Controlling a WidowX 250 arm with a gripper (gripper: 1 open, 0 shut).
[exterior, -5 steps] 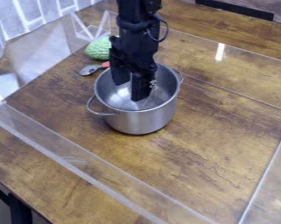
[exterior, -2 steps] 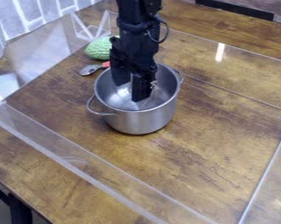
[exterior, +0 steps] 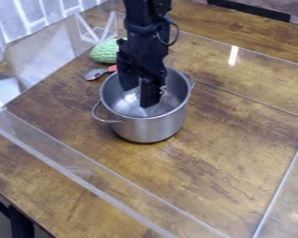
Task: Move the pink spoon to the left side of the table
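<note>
My black gripper (exterior: 140, 93) reaches straight down into a steel pot (exterior: 145, 112) standing on the dark-brown wooden table (exterior: 213, 158). Its two fingers (exterior: 152, 91) stand a little apart with the pot's inside showing between them, and I see nothing held. The pink spoon lies on the table behind the pot to the left.
A green knitted thing (exterior: 107, 49) lies behind the pot to the left. Clear acrylic strips (exterior: 77, 167) edge the table at the front and left. The pot has a small handle (exterior: 101, 113) on its left side.
</note>
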